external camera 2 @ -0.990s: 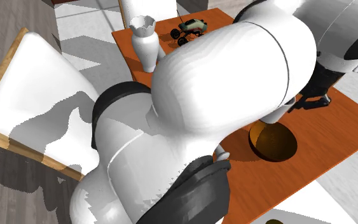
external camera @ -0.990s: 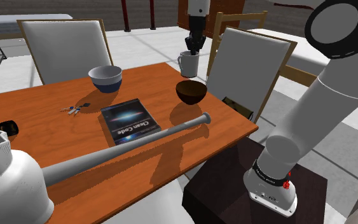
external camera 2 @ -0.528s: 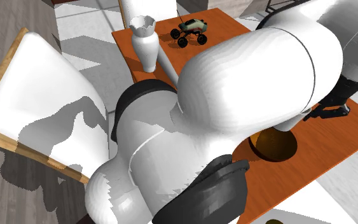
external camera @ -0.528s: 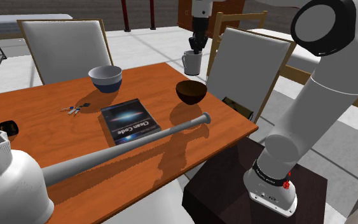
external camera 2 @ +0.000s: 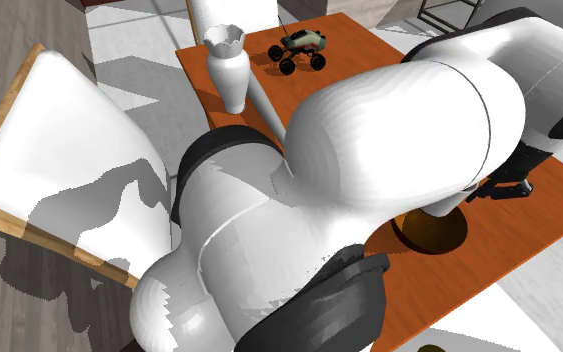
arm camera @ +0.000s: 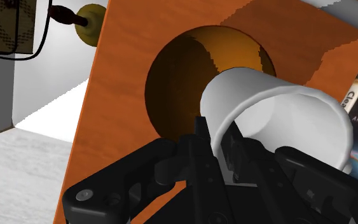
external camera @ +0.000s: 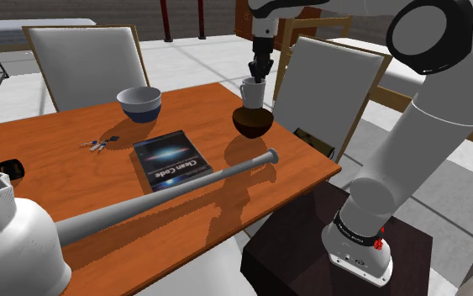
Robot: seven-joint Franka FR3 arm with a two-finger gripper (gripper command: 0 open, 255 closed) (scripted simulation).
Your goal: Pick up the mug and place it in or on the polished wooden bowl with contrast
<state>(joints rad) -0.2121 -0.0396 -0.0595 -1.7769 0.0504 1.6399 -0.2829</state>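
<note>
A white mug (external camera: 251, 92) hangs upright just over the dark brown wooden bowl (external camera: 252, 123) near the table's far right edge in the shoulder view. My gripper (external camera: 257, 74) comes down from above, shut on the mug's rim. In the wrist view the black gripper (arm camera: 225, 145) clasps the wall of the mug (arm camera: 279, 114), one finger inside and one outside. The bowl's glossy brown hollow (arm camera: 184, 79) lies right beyond the mug. In the second exterior view the arm hides only the upper part of the bowl (external camera 2: 437, 230).
On the orange-brown table (external camera: 75, 177) lie a dark book (external camera: 172, 160), a grey baseball bat (external camera: 167, 195), keys (external camera: 100, 145) and a blue and white bowl (external camera: 139, 103). A white vase (external camera: 7, 240) stands close in front. White chairs (external camera: 327, 84) flank the table.
The gripper carried the mug from behind the bowl, past the table's far edge, toward the camera and down. The mug now hangs right over the bowl.
</note>
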